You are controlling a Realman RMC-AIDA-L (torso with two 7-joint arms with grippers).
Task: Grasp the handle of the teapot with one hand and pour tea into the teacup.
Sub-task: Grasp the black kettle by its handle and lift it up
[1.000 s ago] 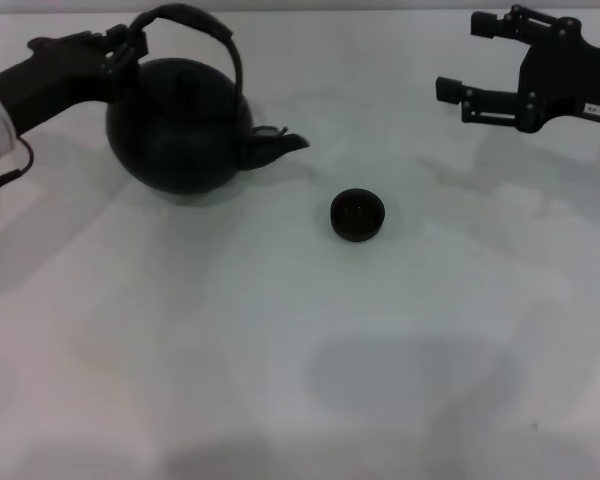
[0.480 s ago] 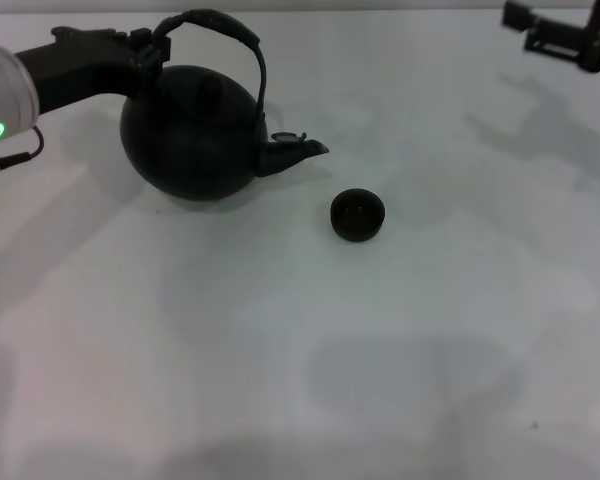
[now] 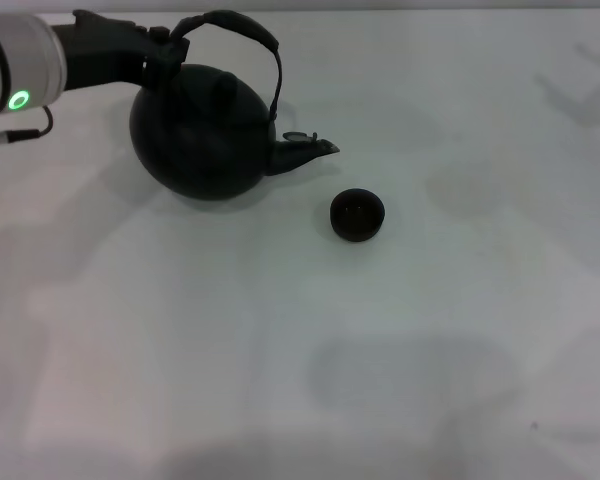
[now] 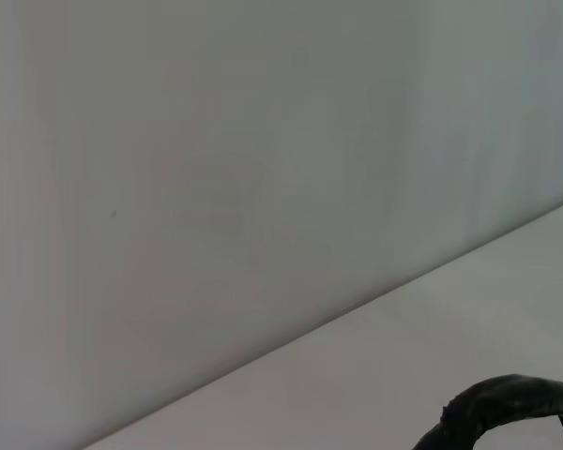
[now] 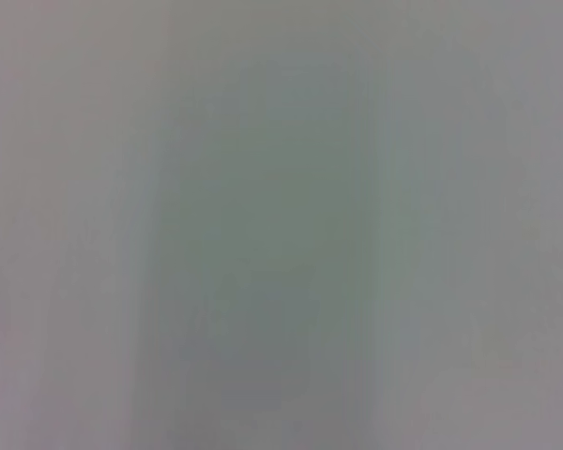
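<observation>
While our left pincer point(image 3: 160, 52) stays clenched on the handle point(image 3: 242, 28) at its ten o'clock end, the teapot point(image 3: 202, 135) has travelled toward three o'clock across the white table point(image 3: 280, 350). Compared with a second ago, its spout point(image 3: 310, 152) now reaches nearer the teacup point(image 3: 357, 215), though the two are not touching. The cup sits unmoved, at about five o'clock from the spout tip. We judge the carry nearly done; the spout is not yet over the cup, and the pot looks only slightly tipped, so pouring has not begun. Our right pincer, seen earlier at two o'clock, has left the head view entirely. In our left wrist view only an arc of the handle point(image 4: 507, 408) shows.
</observation>
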